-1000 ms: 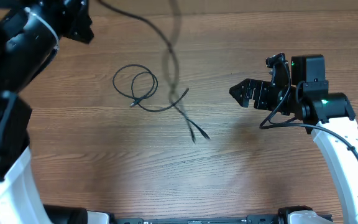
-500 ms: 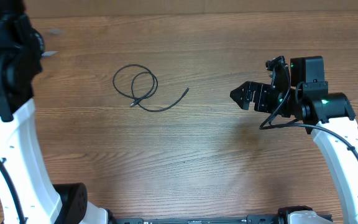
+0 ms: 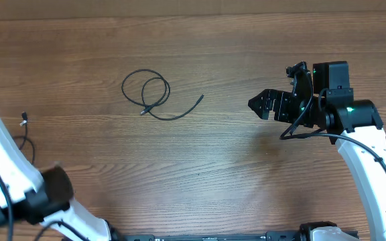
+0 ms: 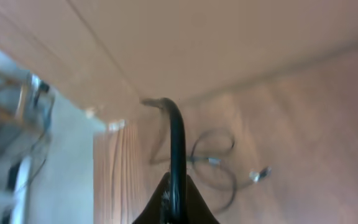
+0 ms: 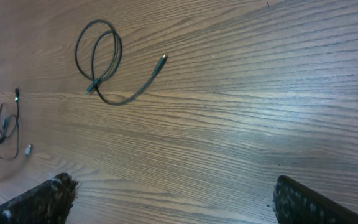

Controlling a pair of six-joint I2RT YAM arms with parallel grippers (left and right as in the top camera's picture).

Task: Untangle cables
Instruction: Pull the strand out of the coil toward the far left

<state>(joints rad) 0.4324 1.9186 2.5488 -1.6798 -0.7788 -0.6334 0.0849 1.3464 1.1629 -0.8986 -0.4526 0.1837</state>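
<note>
Black and very thin, the second cable [image 4: 176, 137] could slip from the left gripper [image 4: 175, 193], whose blurred fingers seem pinched on it. Its silvery plugs could also snag in another cable's loops near the table's [image 3: 246, 181] left edge. The coiled cable [image 3: 147, 94] lies centre-left in a double loop, one end trailing right. The right gripper [image 3: 263, 104] hovers well apart, fingers spread.

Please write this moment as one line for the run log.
left gripper: shut on side cable | right gripper: open, empty | coiled cable: on table, untouched
</note>
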